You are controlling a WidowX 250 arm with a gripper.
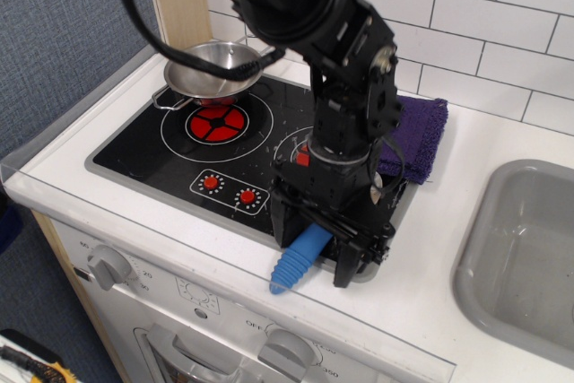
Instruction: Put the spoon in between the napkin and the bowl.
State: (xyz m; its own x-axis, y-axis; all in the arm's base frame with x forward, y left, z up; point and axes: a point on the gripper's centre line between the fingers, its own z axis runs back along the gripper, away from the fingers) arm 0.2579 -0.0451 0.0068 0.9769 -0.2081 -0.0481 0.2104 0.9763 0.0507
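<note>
The pincer (316, 253) is low over the front edge of the stove, its jaws spread apart on either side of the spoon (296, 262)'s blue handle, not yet closed on it; the spoon's head is hidden under the arm. This looks like the grasping step. Next it should close on the handle, lift, and carry the spoon back to the gap between the bowl (213, 70) and the napkin (420, 127).
</note>
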